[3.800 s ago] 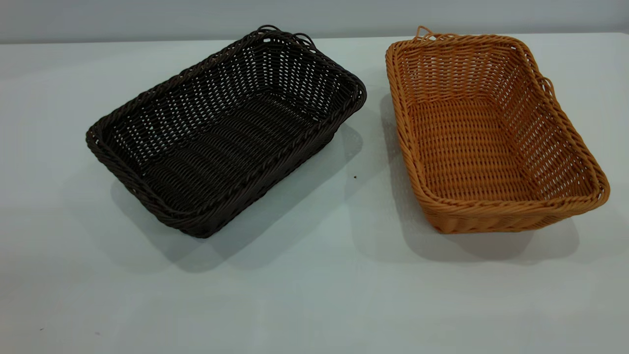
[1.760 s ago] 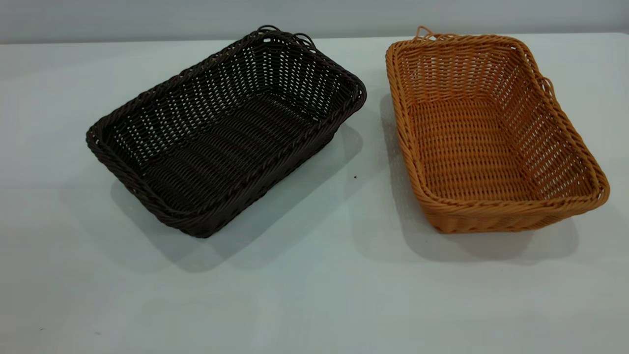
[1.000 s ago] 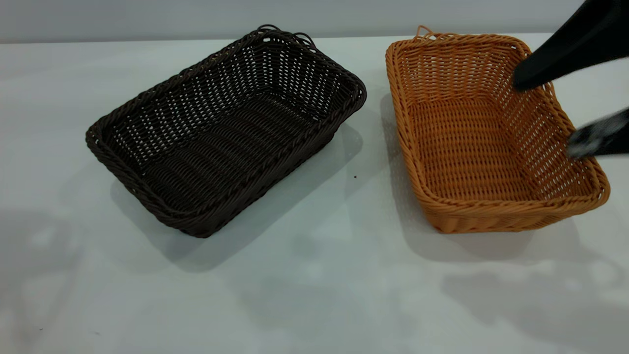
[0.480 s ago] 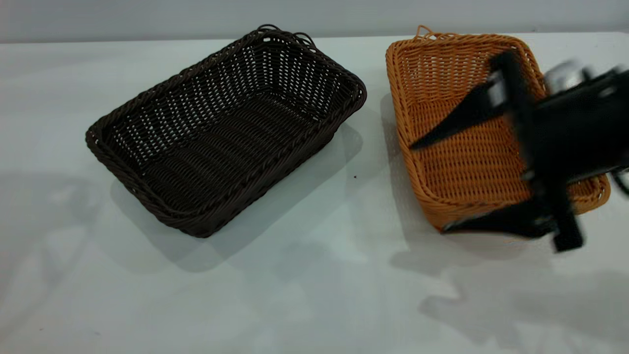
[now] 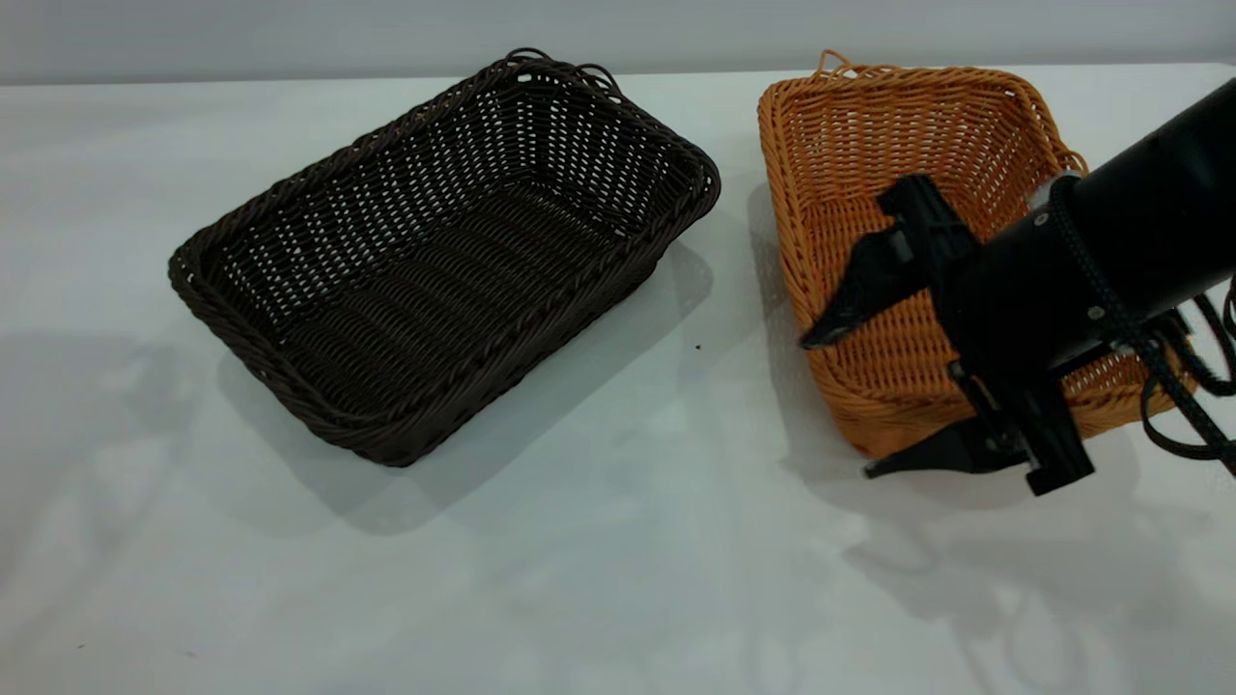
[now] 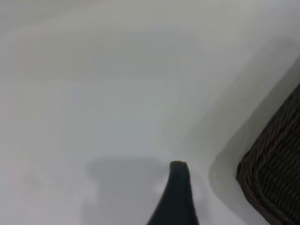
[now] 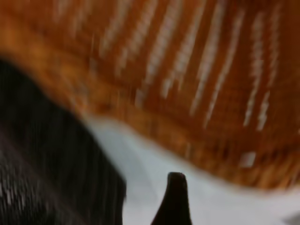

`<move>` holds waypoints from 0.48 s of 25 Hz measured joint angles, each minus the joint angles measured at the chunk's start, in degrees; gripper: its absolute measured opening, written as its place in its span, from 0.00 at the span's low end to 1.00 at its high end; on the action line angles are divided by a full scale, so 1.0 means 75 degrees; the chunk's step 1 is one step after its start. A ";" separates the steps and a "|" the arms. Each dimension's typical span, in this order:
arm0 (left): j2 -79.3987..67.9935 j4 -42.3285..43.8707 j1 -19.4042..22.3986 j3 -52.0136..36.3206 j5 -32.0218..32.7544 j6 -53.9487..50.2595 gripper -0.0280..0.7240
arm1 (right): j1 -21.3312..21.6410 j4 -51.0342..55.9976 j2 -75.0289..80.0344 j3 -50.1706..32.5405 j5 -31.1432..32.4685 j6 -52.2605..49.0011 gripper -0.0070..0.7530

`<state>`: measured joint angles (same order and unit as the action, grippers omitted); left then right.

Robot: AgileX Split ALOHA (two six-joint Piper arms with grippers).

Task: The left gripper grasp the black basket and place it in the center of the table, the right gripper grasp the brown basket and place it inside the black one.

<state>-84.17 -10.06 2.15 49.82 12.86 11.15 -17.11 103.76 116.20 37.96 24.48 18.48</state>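
Note:
The black basket (image 5: pixel 444 261) rests on the table's left half, turned at an angle. The brown basket (image 5: pixel 898 174) rests on the right half. My right gripper (image 5: pixel 840 405) is open and straddles the brown basket's near rim by its near-left corner, one fingertip (image 5: pixel 809 338) over the inside and the other in front of the wall. In the right wrist view the brown weave (image 7: pixel 187 70) fills the upper part of the frame, blurred. My left gripper is out of the exterior view. Its wrist view shows one fingertip (image 6: pixel 178 169) over bare table, apart from a black basket corner (image 6: pixel 274 187), open.
The white table (image 5: pixel 618 560) runs wide in front of both baskets and in the gap between them. The right arm's black cables (image 5: pixel 1183 386) hang beside the brown basket's near-right corner. Arm shadows lie on the table's left and near-right parts.
My right arm came in from the right and swung over the brown basket to its near rim, with the fingers spread. Both baskets have stayed put. A faint shadow has appeared at the left.

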 joint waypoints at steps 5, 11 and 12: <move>0.0000 0.0000 0.0000 0.0000 -0.0030 0.0000 0.83 | 0.0000 0.0033 0.0013 0.0000 -0.0881 -0.0404 0.78; -0.0352 -0.0077 -0.0013 0.0150 0.0015 -0.0096 0.83 | 0.0000 0.0078 0.0040 0.0000 -0.1761 -0.1045 0.77; -0.0468 -0.0110 -0.0055 0.0233 0.0087 -0.0096 0.83 | 0.0000 0.0078 0.0079 0.0000 -0.1890 -0.1061 0.76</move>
<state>-87.68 -10.89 1.74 51.56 13.52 10.43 -17.11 104.35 116.79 37.96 10.30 10.52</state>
